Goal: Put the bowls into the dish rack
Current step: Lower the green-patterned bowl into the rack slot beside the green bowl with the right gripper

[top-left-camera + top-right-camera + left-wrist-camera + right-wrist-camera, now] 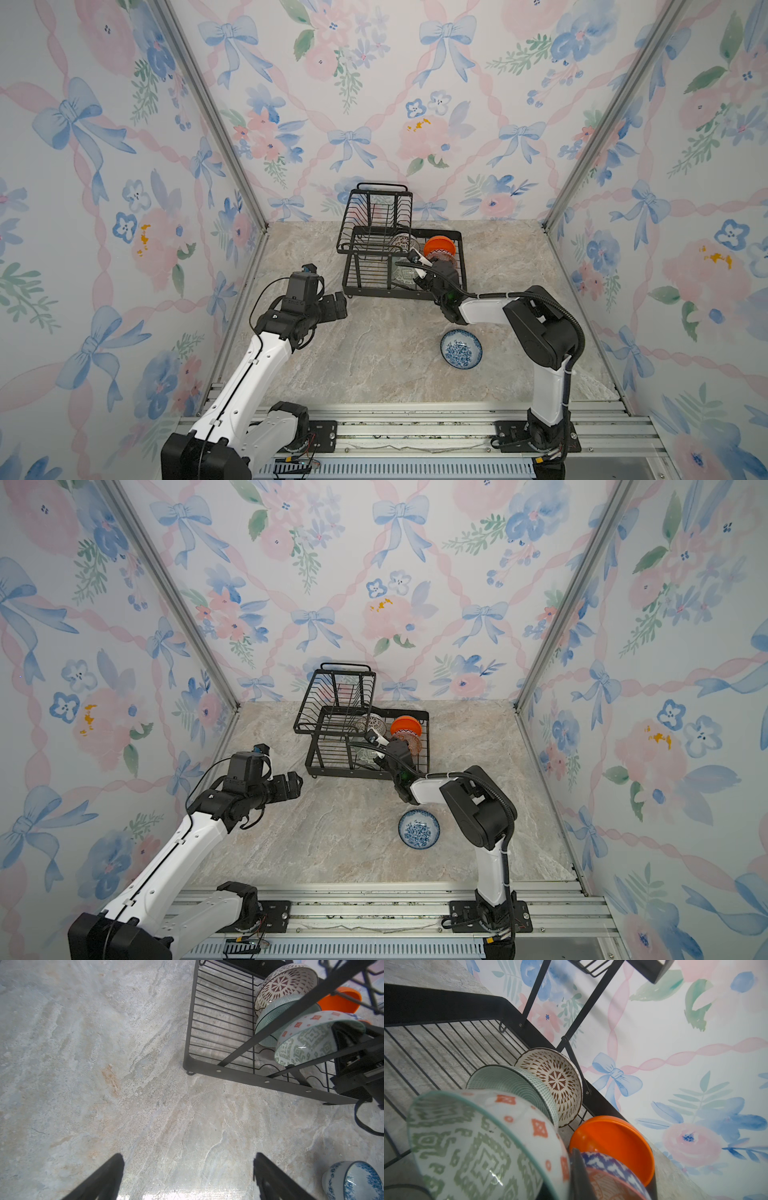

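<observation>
The left gripper (337, 306) hangs with jaws apart, left of the dish rack (386, 293). In both top views, wires obscure the lower tray's load. The right wrist view separates 5 items: lattice bowl (554, 1082), mint bowl (508, 1080), orange bowl (612, 1140), grey-green bowl and a cut-off orange-white bowl (610, 1167). The right gripper (415, 268) is clamped on the rim of the grey-green bowl (471, 1147), contact mostly hidden. The blue-white bowl (460, 349) lies on the table (374, 365).
</observation>
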`<action>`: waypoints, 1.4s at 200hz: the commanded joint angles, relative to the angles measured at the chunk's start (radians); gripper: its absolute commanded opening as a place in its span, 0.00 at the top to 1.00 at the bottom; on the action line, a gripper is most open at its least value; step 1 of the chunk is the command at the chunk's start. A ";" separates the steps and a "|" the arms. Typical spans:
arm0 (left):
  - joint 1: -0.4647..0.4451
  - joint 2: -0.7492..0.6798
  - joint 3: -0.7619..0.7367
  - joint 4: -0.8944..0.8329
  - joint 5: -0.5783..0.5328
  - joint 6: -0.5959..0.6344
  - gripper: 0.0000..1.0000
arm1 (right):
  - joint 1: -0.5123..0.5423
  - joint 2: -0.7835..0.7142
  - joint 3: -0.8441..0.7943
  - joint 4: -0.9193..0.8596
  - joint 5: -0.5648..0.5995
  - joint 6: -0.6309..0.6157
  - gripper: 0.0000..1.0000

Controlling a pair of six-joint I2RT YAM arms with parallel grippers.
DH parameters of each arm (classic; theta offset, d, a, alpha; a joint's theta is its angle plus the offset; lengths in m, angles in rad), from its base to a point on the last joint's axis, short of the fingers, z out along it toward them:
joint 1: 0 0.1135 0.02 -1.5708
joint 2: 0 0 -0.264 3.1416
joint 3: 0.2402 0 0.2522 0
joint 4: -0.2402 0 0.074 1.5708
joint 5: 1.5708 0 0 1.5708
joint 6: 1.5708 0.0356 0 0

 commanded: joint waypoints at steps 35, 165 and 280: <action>0.007 -0.010 0.023 -0.007 0.015 -0.001 0.02 | 0.028 0.063 0.065 0.162 0.012 -0.057 1.00; 0.009 -0.029 0.012 -0.014 0.010 -0.007 0.02 | 0.042 0.064 0.034 0.159 -0.027 -0.133 1.00; 0.009 -0.090 -0.019 -0.013 0.019 -0.022 0.02 | 0.049 -0.056 0.031 -0.135 -0.044 -0.120 1.00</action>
